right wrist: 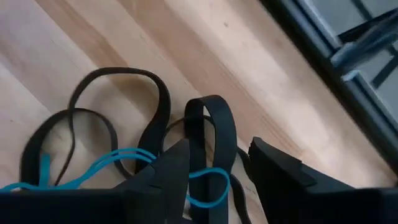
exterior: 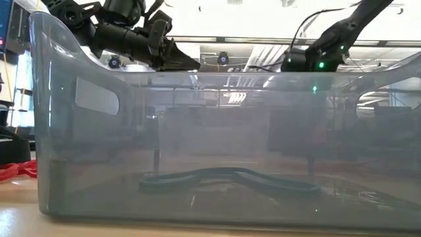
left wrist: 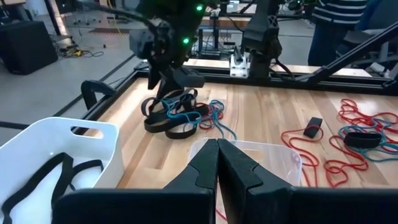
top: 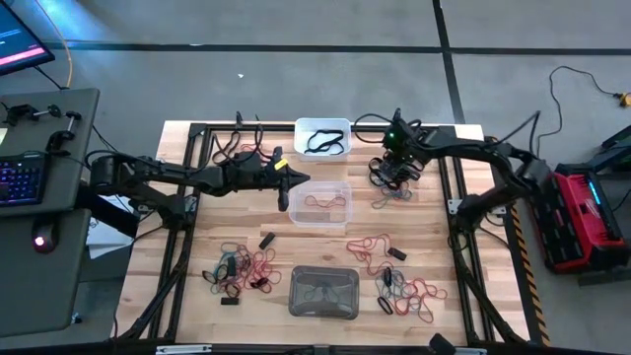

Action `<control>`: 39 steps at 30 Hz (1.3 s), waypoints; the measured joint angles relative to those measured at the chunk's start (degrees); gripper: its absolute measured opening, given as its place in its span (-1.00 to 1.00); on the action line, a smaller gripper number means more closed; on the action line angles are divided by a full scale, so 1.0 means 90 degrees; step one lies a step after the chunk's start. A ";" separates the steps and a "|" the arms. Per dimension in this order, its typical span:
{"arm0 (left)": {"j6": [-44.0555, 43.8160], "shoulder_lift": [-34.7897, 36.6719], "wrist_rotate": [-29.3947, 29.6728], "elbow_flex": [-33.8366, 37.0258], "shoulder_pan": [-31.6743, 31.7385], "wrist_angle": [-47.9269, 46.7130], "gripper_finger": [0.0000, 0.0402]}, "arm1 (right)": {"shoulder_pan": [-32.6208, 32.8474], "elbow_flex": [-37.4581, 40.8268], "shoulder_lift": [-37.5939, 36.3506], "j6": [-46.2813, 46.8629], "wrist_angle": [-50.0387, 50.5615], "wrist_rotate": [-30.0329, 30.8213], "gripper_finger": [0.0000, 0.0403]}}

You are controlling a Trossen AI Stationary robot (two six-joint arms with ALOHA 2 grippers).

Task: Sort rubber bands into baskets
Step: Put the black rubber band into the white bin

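Three baskets stand down the table's middle: a white basket [top: 323,138] with a black band in it at the far edge, a clear basket [top: 320,203] holding red bands, and a grey basket [top: 323,293] near the front with a dark band [exterior: 230,178] on its floor. My left gripper [top: 288,187] is shut and empty, hovering at the clear basket's left rim [left wrist: 249,149]. My right gripper [top: 392,176] is open and points steeply down over a pile of black and blue rubber bands [left wrist: 177,115]. An upright black loop [right wrist: 211,118] stands between its fingers. My right gripper comes at the pile from above, slanting, with one finger [right wrist: 171,174] on each side of the black loop and a blue band [right wrist: 208,180] crossing the gap. The bands lie on the table. I cannot tell whether either finger touches them.
Loose red, black and blue bands lie near left [top: 242,271], near right [top: 409,291] and right of centre [top: 370,247]. Black frame rails [top: 458,207] border the wooden table. A person [left wrist: 336,25] stands beyond the right edge.
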State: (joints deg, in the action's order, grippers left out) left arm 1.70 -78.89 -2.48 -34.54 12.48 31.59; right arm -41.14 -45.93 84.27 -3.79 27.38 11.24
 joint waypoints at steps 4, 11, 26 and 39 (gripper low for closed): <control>0.0000 0.0000 -0.0001 0.0000 -0.0013 -0.0001 -1.00 | -0.0178 0.0000 0.0251 -0.0116 -0.0203 -0.0238 -0.22; -0.0008 0.0000 -0.0200 0.0000 -0.0015 -0.0014 -1.00 | -0.0410 -0.0005 0.0402 -0.0351 -0.0603 -0.0471 -0.57; -0.0141 0.0000 -0.0233 0.0000 0.0078 0.0171 -1.00 | -0.0242 -0.0696 0.0205 -0.0623 0.0018 -0.0587 -0.99; -0.0163 0.0002 -0.0160 0.0000 0.0118 0.0147 -1.00 | 0.0574 -0.1872 -0.0333 -0.0584 0.0603 0.0067 -1.00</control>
State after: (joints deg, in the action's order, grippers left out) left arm 0.23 -78.87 -3.92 -34.54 13.54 32.91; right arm -35.97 -62.78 81.27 -9.04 32.80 11.84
